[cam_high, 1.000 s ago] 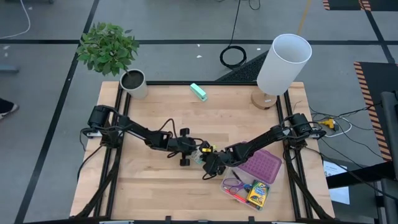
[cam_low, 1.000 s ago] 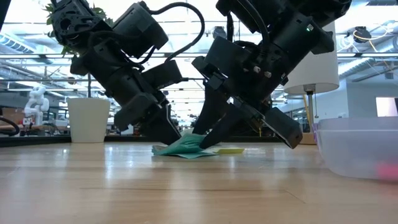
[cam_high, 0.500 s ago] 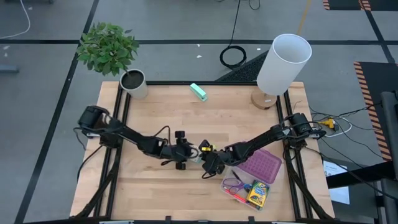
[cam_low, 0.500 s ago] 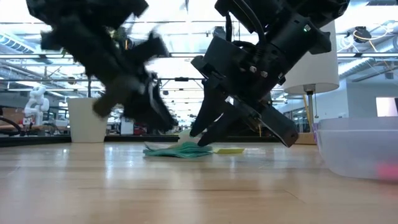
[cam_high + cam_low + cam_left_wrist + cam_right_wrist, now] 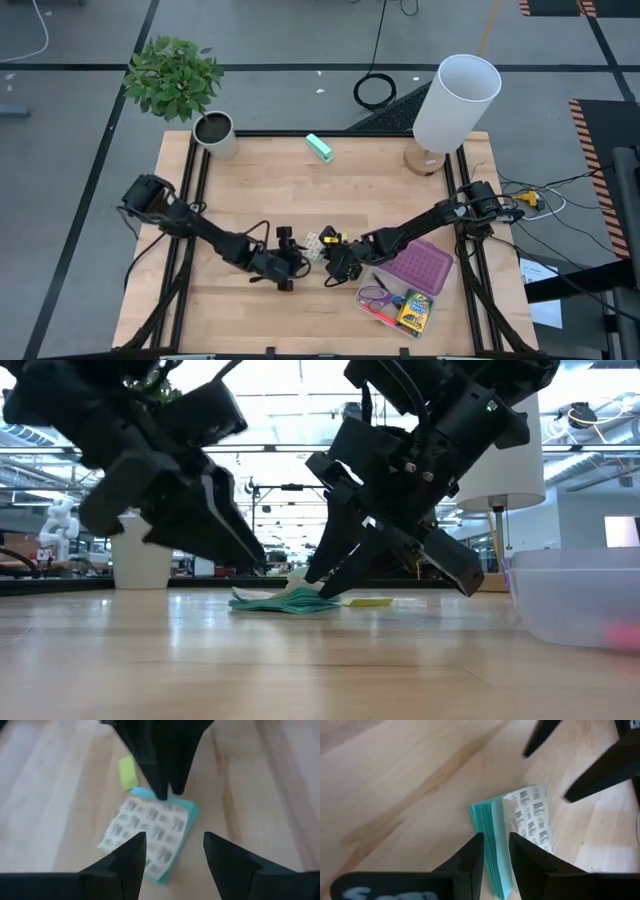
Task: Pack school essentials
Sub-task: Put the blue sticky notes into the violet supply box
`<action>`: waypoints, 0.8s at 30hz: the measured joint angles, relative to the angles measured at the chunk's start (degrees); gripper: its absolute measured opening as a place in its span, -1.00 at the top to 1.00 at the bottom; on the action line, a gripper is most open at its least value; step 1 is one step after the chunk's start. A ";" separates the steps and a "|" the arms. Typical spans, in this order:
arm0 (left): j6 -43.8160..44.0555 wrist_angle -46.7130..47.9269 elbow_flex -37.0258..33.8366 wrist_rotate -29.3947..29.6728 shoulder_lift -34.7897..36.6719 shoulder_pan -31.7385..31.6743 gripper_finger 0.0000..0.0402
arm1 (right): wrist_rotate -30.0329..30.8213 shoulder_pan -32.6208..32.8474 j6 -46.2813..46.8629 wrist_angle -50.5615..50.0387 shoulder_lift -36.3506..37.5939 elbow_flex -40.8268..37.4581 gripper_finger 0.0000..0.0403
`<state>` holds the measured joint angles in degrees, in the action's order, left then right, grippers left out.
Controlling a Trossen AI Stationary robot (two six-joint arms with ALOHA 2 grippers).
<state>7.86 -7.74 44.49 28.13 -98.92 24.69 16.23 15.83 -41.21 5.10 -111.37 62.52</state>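
Scissors (image 5: 376,296), a red pen (image 5: 383,313) and the crayon box (image 5: 414,311) already lie in the clear bin (image 5: 372,312) at the table's front right, with a purple lid (image 5: 421,267) just beside it. Left to pack, by the look of it: the card pad (image 5: 520,832), a teal-edged stack with a printed top sheet, flat on the wood mid-table, and the yellow eraser (image 5: 128,773) just beside it. The right gripper (image 5: 494,851) stands tip-down at the pad's edge, fingers slightly parted, gripping it. The left gripper (image 5: 172,851) hovers near the pad, fingers partly open and empty. The top sheet's small printed blocks are too blurred to read; no brand on the crayon box can be made out
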 joint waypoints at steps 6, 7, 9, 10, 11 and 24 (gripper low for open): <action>-1.82 -4.51 0.05 0.14 -4.51 -0.06 -0.01 | -0.02 -0.09 0.45 -0.24 0.00 0.00 0.57; -1.94 -4.28 0.07 0.41 -5.01 -0.07 -0.01 | -0.04 -0.13 0.79 -0.27 0.00 0.00 0.57; -2.34 -4.03 0.43 0.31 -5.80 -0.44 -0.01 | -0.08 -0.29 1.36 -0.69 0.00 0.00 0.57; -3.01 -4.14 0.72 -0.05 -6.05 -0.66 -0.01 | -0.27 -0.37 1.54 -0.86 0.00 0.00 0.57; -4.03 -4.30 0.95 -0.19 -6.30 -0.80 -0.01 | -0.81 -0.47 1.61 -1.05 0.00 0.00 0.57; -10.13 -7.14 3.08 -4.55 -10.12 -4.26 -0.01 | -3.08 -1.42 3.06 -1.16 0.00 -0.02 0.57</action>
<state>-2.27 -14.88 47.57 23.57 -109.03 20.43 13.15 14.41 -38.15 3.95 -111.37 62.50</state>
